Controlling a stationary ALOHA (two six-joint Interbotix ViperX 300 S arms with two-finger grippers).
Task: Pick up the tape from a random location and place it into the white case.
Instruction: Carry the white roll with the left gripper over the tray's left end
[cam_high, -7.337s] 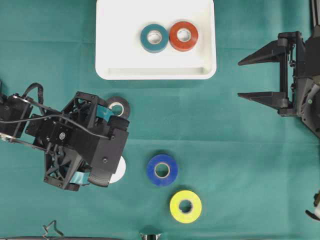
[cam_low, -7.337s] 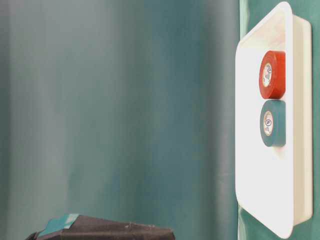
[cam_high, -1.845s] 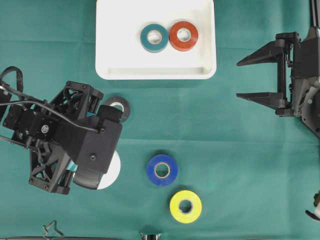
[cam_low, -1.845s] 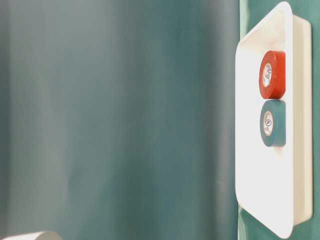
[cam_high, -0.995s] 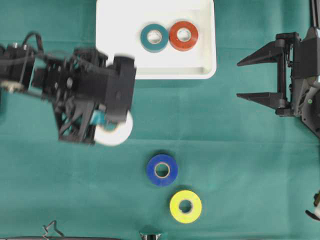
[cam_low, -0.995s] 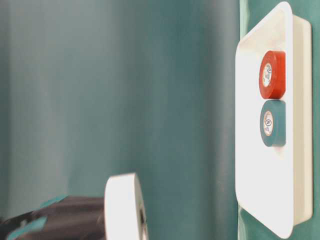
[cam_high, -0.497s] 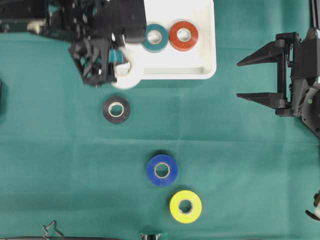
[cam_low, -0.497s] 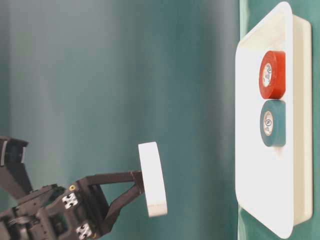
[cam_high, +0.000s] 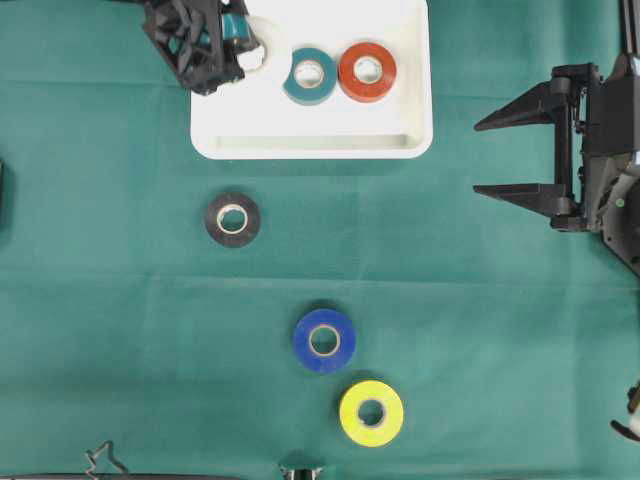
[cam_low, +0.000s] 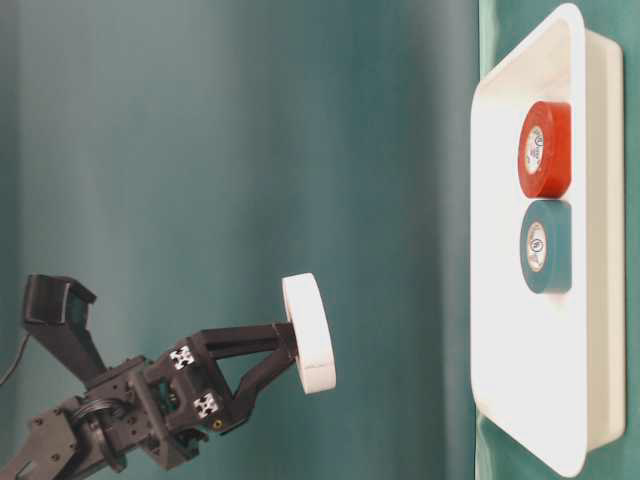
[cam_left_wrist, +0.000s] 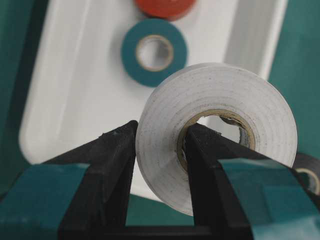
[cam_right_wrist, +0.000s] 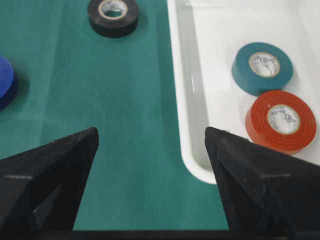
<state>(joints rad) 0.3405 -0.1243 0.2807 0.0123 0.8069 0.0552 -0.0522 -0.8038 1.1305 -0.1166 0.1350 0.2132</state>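
Note:
A white tape roll (cam_left_wrist: 210, 92) hangs in the air over the left end of the white case (cam_high: 310, 140). My left gripper (cam_left_wrist: 160, 135) is shut on its wall, one finger through the core and one outside. From table level the roll (cam_low: 309, 333) is well clear of the case (cam_low: 520, 380). A teal roll (cam_high: 309, 76) and a red roll (cam_high: 367, 72) lie side by side inside the case. At the right, away from the case, my right gripper (cam_high: 480, 158) stands open over bare cloth and holds nothing.
Three rolls lie loose on the green cloth: black (cam_high: 232, 219) just below the case, blue (cam_high: 324, 340) near the middle, yellow (cam_high: 371, 412) near the front edge. The black one also shows in the right wrist view (cam_right_wrist: 113, 15).
My left gripper has carried the white roll from beside the black roll up to the case's left end, uncovering the black roll. The right arm has stayed still.

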